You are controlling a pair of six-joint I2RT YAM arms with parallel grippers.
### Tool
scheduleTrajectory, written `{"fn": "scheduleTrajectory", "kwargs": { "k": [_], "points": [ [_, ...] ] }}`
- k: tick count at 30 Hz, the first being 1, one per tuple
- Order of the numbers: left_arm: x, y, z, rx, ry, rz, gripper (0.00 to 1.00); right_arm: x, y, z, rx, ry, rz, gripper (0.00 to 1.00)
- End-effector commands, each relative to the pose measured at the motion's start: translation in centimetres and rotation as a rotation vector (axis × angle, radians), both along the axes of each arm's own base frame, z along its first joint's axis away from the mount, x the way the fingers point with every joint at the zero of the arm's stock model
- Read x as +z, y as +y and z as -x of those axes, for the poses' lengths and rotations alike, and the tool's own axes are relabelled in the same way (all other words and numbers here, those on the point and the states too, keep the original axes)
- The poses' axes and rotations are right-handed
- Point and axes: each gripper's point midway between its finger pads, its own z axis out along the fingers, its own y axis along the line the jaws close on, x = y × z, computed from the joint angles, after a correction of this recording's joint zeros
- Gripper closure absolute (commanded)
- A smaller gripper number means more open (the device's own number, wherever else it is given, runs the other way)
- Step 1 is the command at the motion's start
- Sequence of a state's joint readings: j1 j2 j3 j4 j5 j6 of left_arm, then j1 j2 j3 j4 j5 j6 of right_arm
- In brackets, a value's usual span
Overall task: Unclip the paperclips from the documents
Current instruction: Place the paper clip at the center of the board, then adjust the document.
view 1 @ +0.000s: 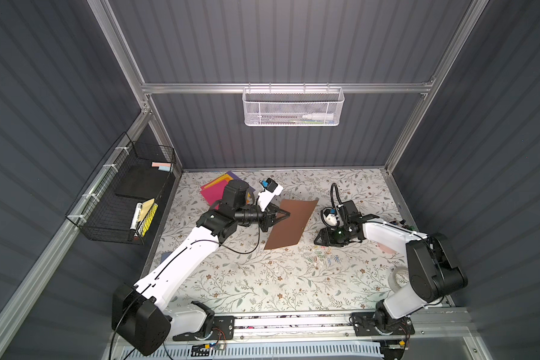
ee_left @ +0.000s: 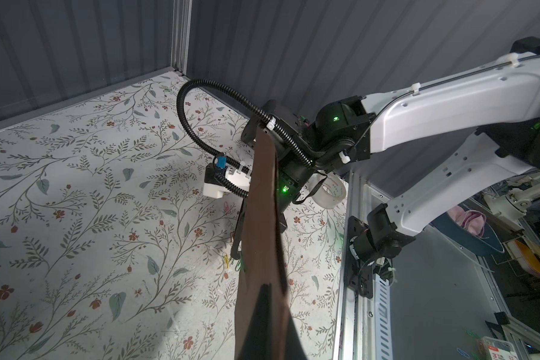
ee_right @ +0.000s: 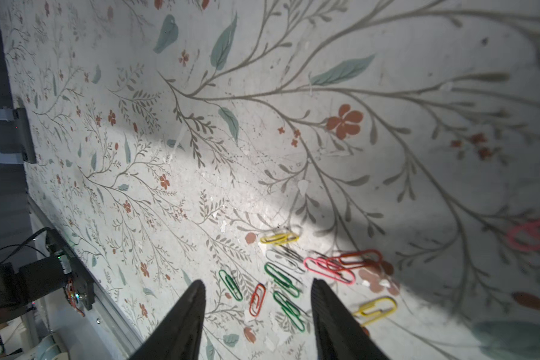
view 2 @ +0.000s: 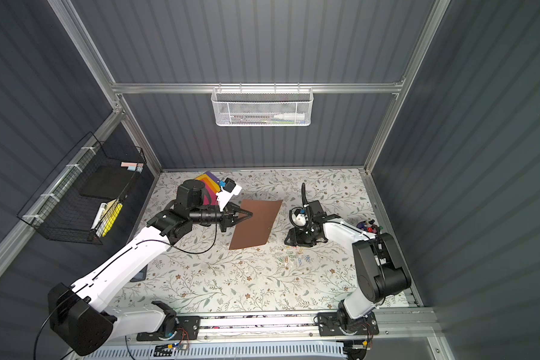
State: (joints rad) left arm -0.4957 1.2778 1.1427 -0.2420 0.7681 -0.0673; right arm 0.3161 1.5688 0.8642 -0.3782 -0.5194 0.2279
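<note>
The mat is bare up front; paperclips and brown sheet crowd its middle

On the table, paperclips right of the sheet — paper stack behind-left.

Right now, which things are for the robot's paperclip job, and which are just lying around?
For the job: brown sheet, pinched in the shut left tool; stack of coloured sheets; loose paperclips; open right tool above them.
Just lying about: tape roll; cup of markers; white mesh basket; black wire basket.
</note>
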Motion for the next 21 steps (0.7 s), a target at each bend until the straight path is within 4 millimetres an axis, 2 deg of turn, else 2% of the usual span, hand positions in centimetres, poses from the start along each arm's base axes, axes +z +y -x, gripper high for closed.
{"fn": "scheduleTrajectory", "kwargs": {
  "k": [1,4,8,14,21],
  "points": [
    [1.5,0.2,0.6,-0.025,-0.027,0.042,1.0,3.9,2.1,-0.5,0.101,-0.179,-0.149,0.3],
    [2.0,0.7,0.8,-0.053,-0.033,0.07,1.0,9.1,4.3,0.8,0.233,-0.411,-0.375,0.2],
    [3.0,1.6,1.0,-0.084,-0.044,0.112,1.0,14.4,4.1,1.9,0.276,-0.726,-0.46,0.04],
    [3.4,1.6,1.4,-0.125,-0.042,0.123,1.0,17.6,4.8,3.1,0.404,-0.789,-0.558,0.01],
    [2.9,1.4,2.0,-0.182,-0.04,0.111,1.0,21.6,6.0,1.5,0.453,-0.848,-0.662,0.01]
  ]
}}
